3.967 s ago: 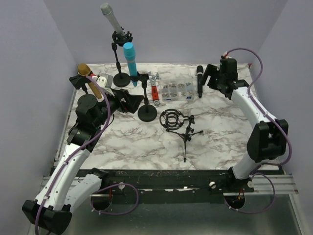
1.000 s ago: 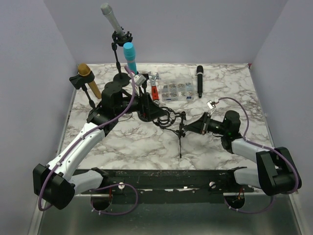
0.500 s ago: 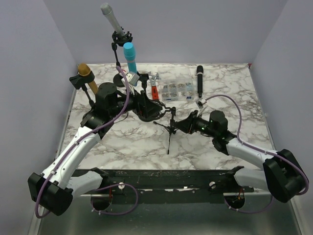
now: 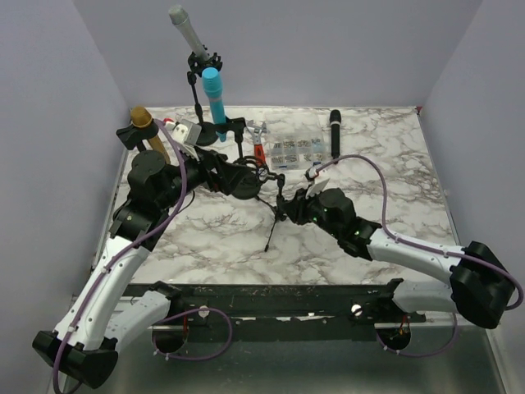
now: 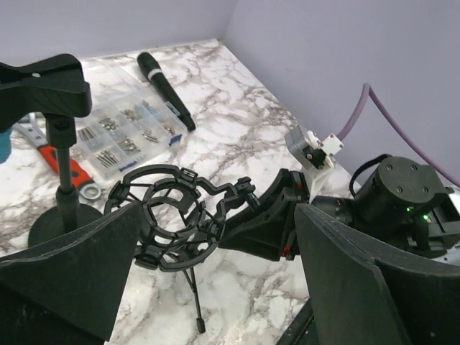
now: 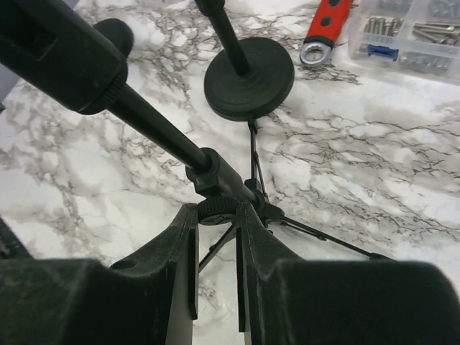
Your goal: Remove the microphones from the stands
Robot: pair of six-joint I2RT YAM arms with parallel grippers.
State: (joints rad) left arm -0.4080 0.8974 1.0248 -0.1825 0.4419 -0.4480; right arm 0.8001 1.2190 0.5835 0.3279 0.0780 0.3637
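My right gripper (image 6: 215,215) is shut on the knurled knob of a small black tripod stand (image 4: 273,223) and holds it tilted over the marble table (image 4: 369,176). The stand's empty ring-shaped shock mount (image 5: 169,226) sits between the wide-apart fingers (image 5: 345,277) of my open left gripper (image 4: 239,174), which touches nothing. A black microphone (image 4: 335,135) lies loose at the back. A cyan microphone (image 4: 215,98), a grey microphone (image 4: 187,31) and a gold microphone (image 4: 152,135) sit clipped in upright stands at the back left.
A round-based stand (image 6: 249,77) stands just behind the tripod. A clear box of screws (image 4: 295,150) and a red-handled wrench (image 4: 259,148) lie at the back centre. Purple walls close in the table on three sides.
My right arm has carried the tripod stand leftward to the left gripper. The left arm has drawn back to the left, its jaws staying open.
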